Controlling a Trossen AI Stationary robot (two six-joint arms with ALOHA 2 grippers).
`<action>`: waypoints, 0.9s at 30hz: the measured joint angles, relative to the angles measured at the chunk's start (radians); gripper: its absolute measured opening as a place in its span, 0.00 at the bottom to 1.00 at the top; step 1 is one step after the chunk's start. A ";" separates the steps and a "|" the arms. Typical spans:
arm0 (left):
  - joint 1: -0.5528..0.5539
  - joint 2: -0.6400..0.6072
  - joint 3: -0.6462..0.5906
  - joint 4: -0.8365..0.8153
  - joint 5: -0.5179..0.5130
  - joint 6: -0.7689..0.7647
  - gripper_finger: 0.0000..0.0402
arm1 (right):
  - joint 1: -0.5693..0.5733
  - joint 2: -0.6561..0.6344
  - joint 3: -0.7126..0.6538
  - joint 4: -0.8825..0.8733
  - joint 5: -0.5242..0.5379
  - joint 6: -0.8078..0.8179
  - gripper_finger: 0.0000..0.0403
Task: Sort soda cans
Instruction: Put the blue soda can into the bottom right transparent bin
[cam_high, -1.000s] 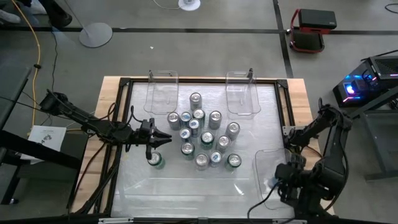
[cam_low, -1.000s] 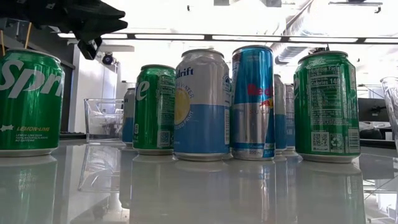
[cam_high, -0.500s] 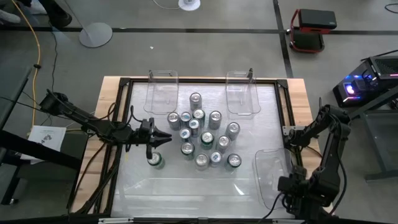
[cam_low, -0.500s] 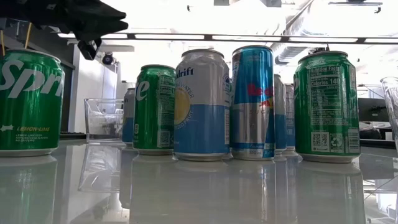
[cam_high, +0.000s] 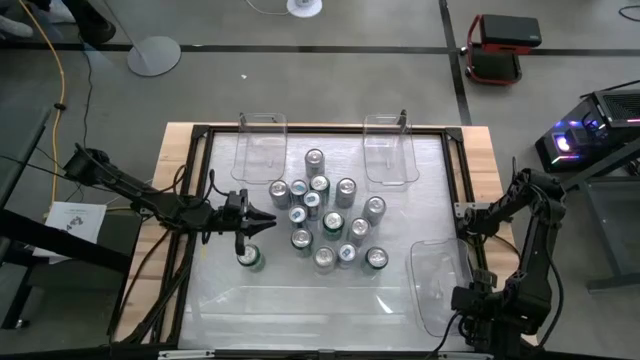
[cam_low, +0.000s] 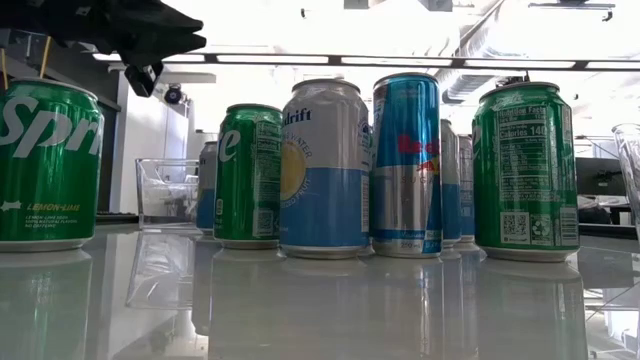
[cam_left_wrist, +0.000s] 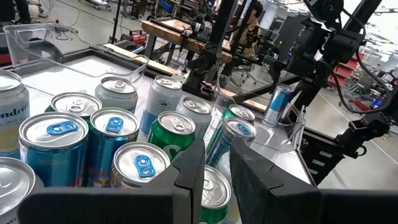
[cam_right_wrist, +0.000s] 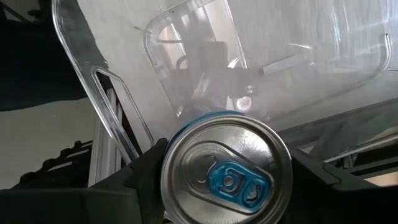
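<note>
Several soda cans (cam_high: 325, 220) stand upright in a cluster mid-table, green, blue and pale ones; the low view shows them in a row (cam_low: 325, 165). One green can (cam_high: 250, 258) stands alone toward the left. My left gripper (cam_high: 262, 222) hovers above the table between that can and the cluster, its fingers (cam_left_wrist: 189, 168) a narrow gap apart, touching nothing. My right gripper (cam_high: 462, 298) is at the near right corner over a clear bin (cam_high: 432, 275), shut on a blue can (cam_right_wrist: 225, 171). My right gripper pinches the blue can by its side wall just under the top rim (cam_right_wrist: 171, 155), one finger (cam_right_wrist: 146, 177) on each side. The fingers come from above, pointing down. The can is upright, its silver top with a blue tab facing the camera; whether its base rests in the bin is hidden.
Two more clear bins (cam_high: 262, 150) (cam_high: 390, 150) lie at the table's far edge. A black frame (cam_high: 190, 200) runs round the white tabletop. Bare tabletop lies near the front edge (cam_high: 300, 310). The right bin's wall and handle (cam_right_wrist: 106, 81) stand close to the held can.
My right arm has drawn back toward the table's near right corner, carrying its gripper with it over the clear bin. The left arm and the cans on the table have kept still.
</note>
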 joint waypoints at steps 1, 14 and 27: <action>0.000 0.000 0.000 0.000 0.000 0.000 0.16 | 0.000 0.000 0.000 0.001 0.003 0.000 0.55; 0.000 0.000 0.000 0.000 -0.001 0.000 0.16 | 0.000 -0.001 -0.048 0.055 -0.005 -0.004 0.56; 0.000 0.000 0.000 0.000 -0.001 0.000 0.16 | 0.000 0.000 -0.049 0.068 -0.054 0.001 0.63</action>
